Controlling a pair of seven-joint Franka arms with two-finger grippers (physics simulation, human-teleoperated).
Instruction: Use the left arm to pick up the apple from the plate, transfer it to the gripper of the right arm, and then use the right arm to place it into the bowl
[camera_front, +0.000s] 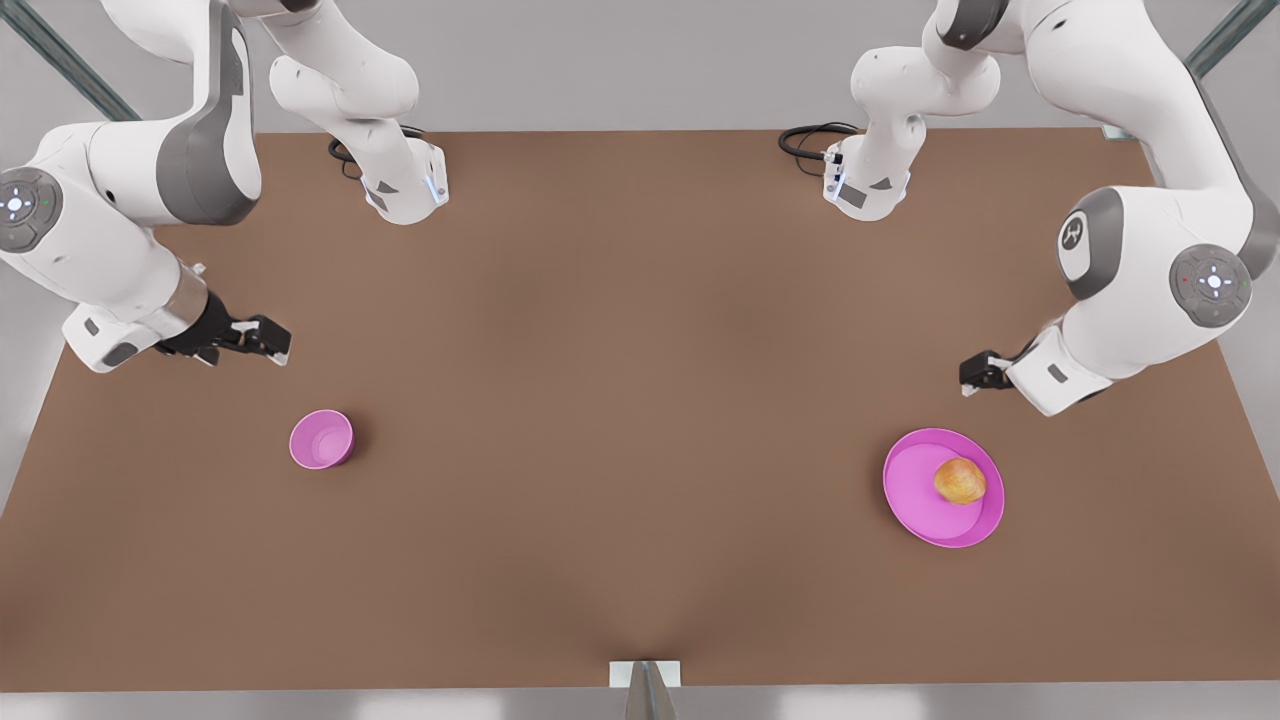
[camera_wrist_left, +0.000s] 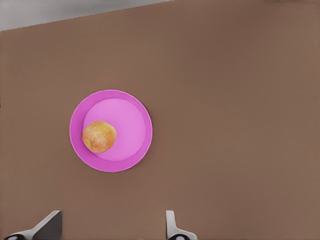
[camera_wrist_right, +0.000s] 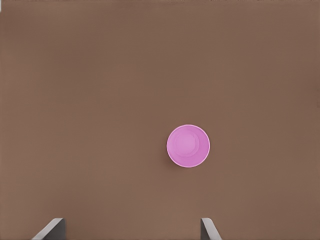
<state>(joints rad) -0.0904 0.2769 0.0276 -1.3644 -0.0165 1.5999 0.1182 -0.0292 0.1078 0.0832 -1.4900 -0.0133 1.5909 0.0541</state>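
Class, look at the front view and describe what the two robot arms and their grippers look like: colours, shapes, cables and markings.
Both arms are glossy white with rounded segments and grey joint panels. Each has a round grey cap with small lights and a black cable coiled at its base. The right arm, on the front view's left, has a silver wrist collar before its black right gripper. The left arm has an all-white wrist and a black left gripper.

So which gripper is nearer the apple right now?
The left gripper: it hangs open just beyond the plate holding the apple. The right gripper, also open, waits across the table near the bowl.
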